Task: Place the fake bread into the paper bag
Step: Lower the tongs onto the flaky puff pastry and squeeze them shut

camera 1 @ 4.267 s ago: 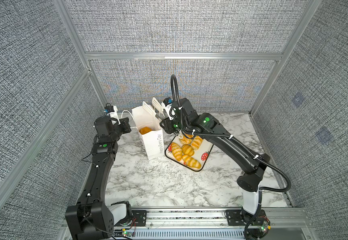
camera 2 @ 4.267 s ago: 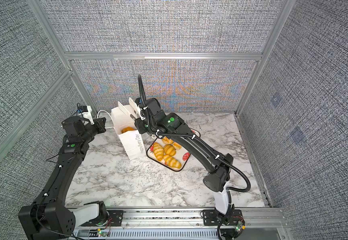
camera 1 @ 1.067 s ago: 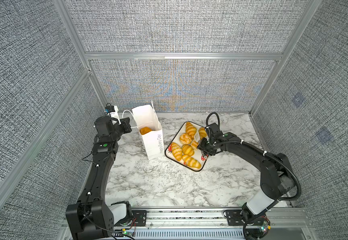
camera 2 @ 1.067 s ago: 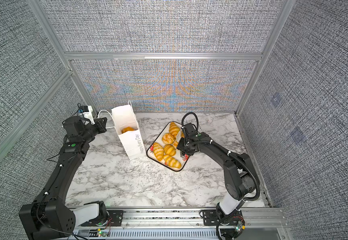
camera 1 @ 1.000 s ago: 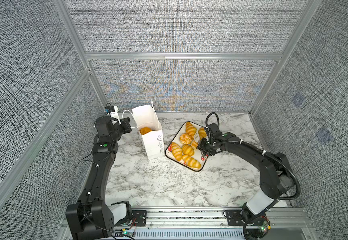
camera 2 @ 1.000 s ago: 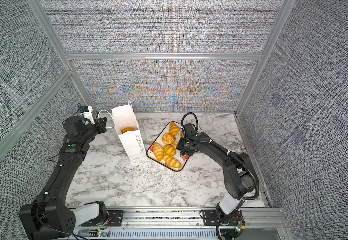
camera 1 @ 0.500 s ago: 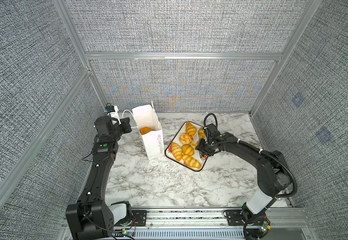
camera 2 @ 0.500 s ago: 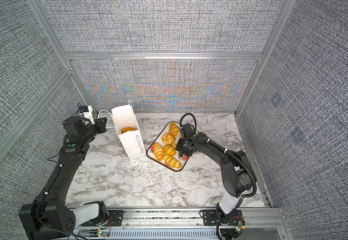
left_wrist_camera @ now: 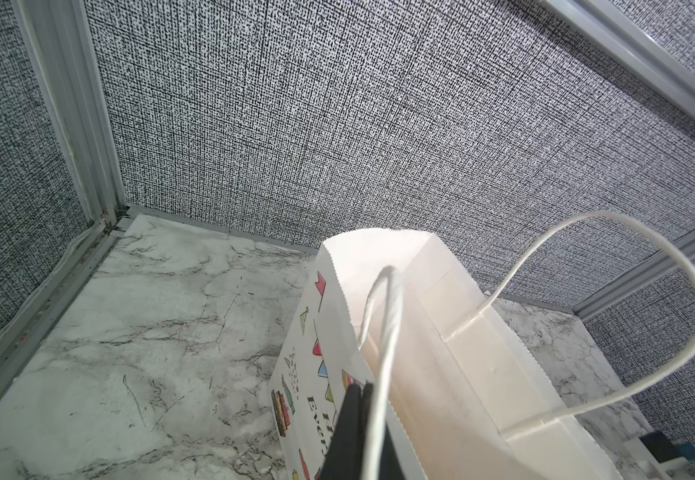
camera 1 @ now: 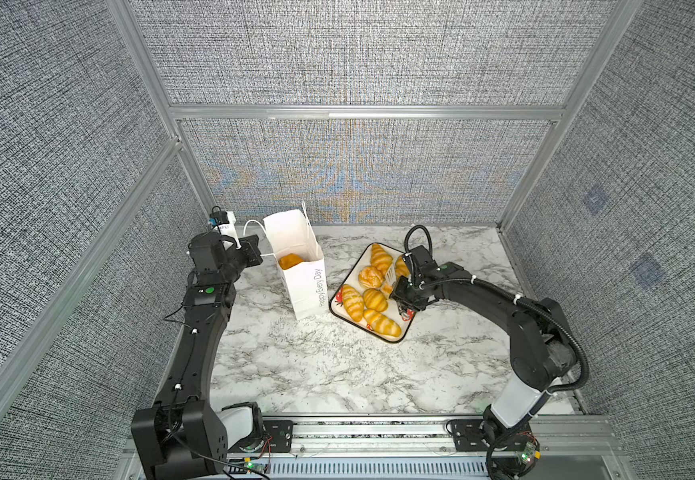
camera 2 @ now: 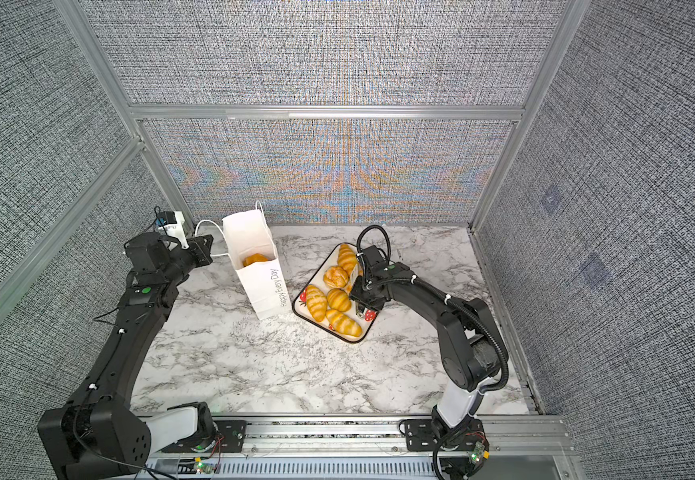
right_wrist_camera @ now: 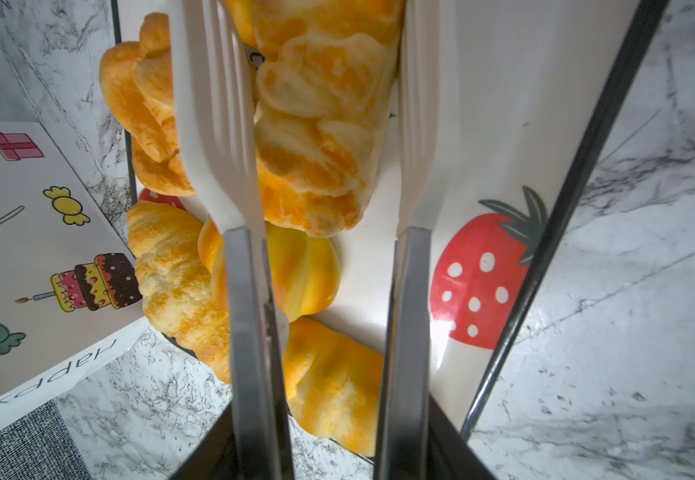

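Observation:
The white paper bag (camera 1: 306, 286) (camera 2: 265, 286) stands open with one piece of fake bread (camera 1: 291, 261) inside. My left gripper (camera 1: 259, 254) (left_wrist_camera: 357, 392) is shut on one of the bag's cord handles, beside the rim. Several more pieces of fake bread (camera 1: 375, 299) (camera 2: 338, 299) lie on the strawberry-print tray (camera 1: 396, 340). My right gripper (camera 1: 393, 275) (right_wrist_camera: 316, 50) has long tong-like fingers (right_wrist_camera: 217, 124) with white blades. It is low over the tray and open. The blades stand on either side of a long loaf (right_wrist_camera: 316, 137), which lies on the tray.
The tray sits just right of the bag on the marble table (camera 1: 316, 374). The enclosure's back wall is close behind the bag, and its left corner post (left_wrist_camera: 75, 124) is near my left gripper. A red strawberry print (right_wrist_camera: 478, 286) marks the tray corner by the right blade.
The right gripper came from above the bag down to the tray, and in the last second crept a little further left over the loaf. The left gripper and bag stayed put.

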`<state>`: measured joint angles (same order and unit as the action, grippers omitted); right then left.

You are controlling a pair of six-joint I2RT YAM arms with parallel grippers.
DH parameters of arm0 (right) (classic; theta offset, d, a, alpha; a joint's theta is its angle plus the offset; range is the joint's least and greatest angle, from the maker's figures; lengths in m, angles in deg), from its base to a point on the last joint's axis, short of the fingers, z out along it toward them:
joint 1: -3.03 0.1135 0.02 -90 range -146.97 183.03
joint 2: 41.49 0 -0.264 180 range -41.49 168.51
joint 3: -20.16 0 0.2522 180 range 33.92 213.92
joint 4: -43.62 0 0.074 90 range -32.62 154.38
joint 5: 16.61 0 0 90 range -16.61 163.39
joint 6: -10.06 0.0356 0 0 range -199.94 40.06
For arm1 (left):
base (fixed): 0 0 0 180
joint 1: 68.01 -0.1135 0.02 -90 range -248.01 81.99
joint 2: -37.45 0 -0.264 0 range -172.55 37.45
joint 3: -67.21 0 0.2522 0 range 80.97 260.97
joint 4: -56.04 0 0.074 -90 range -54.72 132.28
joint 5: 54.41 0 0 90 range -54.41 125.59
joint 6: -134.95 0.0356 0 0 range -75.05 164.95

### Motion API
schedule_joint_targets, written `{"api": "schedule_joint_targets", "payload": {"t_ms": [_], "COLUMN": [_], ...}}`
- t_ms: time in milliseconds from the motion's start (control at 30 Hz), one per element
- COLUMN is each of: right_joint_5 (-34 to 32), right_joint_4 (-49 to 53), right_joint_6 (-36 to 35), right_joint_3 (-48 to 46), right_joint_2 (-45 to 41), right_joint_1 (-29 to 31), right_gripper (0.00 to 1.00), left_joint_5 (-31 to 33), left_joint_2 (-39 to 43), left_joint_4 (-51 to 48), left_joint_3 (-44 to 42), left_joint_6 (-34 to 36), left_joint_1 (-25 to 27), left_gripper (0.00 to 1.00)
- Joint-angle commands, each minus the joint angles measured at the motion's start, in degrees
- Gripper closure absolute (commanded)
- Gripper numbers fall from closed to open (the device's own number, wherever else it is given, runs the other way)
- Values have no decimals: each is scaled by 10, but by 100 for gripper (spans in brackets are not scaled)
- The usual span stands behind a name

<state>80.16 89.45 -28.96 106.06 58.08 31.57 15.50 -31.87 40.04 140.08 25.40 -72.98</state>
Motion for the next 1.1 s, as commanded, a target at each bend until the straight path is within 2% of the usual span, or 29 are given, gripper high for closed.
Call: {"api": "schedule_joint_targets", "payload": {"t_ms": [0,300,800,1067], "right_joint_5": [0,-5,-27,-23], "right_joint_4": [0,-1,-5,-56], "right_joint_6": [-4,-4,-9,-29], "right_joint_3": [8,-7,-34,-31], "right_joint_2": [0,-26,-109,-152], "right_joint_1": [1,-1,-7,-5], "right_gripper": [52,65,72,72], "left_joint_5": [-6,-5,-6,-6], "left_joint_2": [-2,-1,1,1], "left_joint_4": [15,14,14,15], "left_joint_3": [-2,-2,-3,-4], "left_joint_6": [0,0,0,0], "left_joint_1": [0,1,0,0], "left_gripper": [100,100,100,100]}}
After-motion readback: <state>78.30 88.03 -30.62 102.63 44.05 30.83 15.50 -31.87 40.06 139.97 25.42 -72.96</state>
